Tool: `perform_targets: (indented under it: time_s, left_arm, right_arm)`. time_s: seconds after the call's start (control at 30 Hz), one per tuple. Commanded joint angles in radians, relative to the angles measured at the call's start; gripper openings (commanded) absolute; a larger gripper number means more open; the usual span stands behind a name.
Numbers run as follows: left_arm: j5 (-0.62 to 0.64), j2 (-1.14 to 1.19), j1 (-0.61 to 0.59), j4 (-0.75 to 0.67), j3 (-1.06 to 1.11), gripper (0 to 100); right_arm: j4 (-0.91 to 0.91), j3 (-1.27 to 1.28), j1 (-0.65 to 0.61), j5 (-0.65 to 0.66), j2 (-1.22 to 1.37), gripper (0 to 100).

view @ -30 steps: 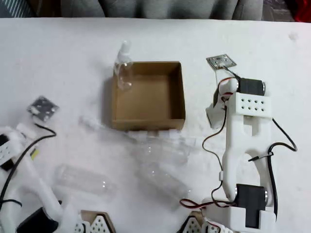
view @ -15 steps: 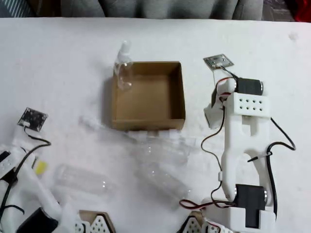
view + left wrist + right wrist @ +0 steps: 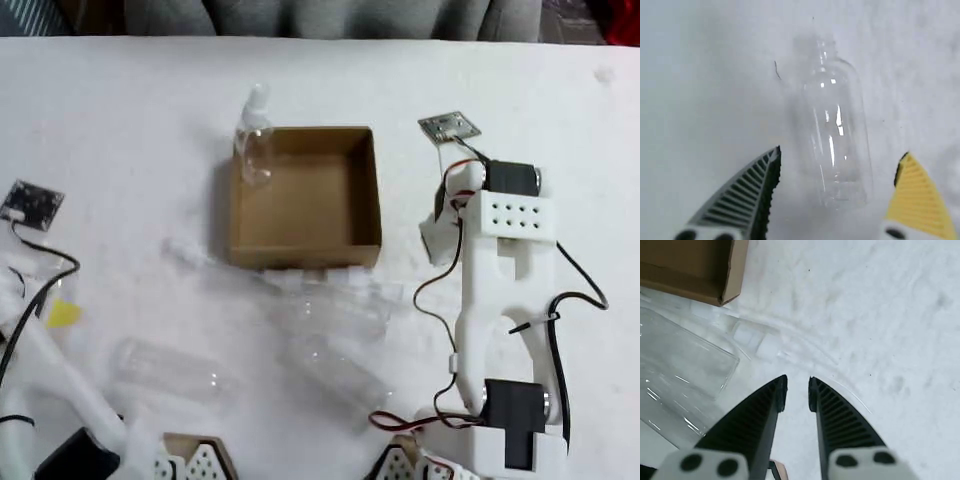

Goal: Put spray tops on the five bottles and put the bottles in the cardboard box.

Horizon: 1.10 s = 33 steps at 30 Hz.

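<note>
The cardboard box (image 3: 305,195) sits open at mid-table. One bottle with a spray top (image 3: 253,140) stands at its far left corner. Several clear bottles without tops lie in front of the box (image 3: 335,315) and to the left (image 3: 170,370). At the table's left edge my left gripper (image 3: 841,153) is open, its yellow finger (image 3: 62,313) in the high view. A topless clear bottle (image 3: 837,125) lies on the table beyond its fingers. My right gripper (image 3: 797,381) is shut and holds nothing, low over the table near a clear spray top (image 3: 757,342) and the box corner (image 3: 732,277).
The right arm (image 3: 505,300) stretches along the table's right side, right of the box. A clear spray top with a thin tube (image 3: 185,250) lies left of the box front. The far edge of the white table is bare.
The left arm has swung toward the table's left edge, and its wrist board has moved left and farther back. The right arm has shifted only slightly. The bottles and box have stayed put.
</note>
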Motion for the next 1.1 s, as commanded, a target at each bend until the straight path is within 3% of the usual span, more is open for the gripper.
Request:
perform_targets:
  time_s: [0.0, 0.13, 0.4, 0.7, 1.07]
  left_arm:
    - [0.063, -0.001, 0.047, 0.025, -0.109, 33]
    - [0.064, 0.001, 0.050, 0.044, -0.114, 33]
    - [0.187, 0.036, 0.050, 0.061, -0.172, 33]
    - [0.204, 0.429, 0.050, 0.224, -0.489, 33]
    - [0.204, 0.697, 0.102, 0.152, -0.568, 33]
  right_arm:
    - [-0.007, -0.005, -0.007, -0.003, -0.042, 4.8]
    - [-0.005, -0.005, -0.007, -0.003, -0.042, 4.8]
    - [-0.002, -0.005, -0.018, -0.003, -0.042, 4.8]
    - [-0.004, -0.005, -0.030, -0.003, -0.042, 4.8]
    - [-0.007, -0.003, -0.048, -0.003, -0.042, 4.8]
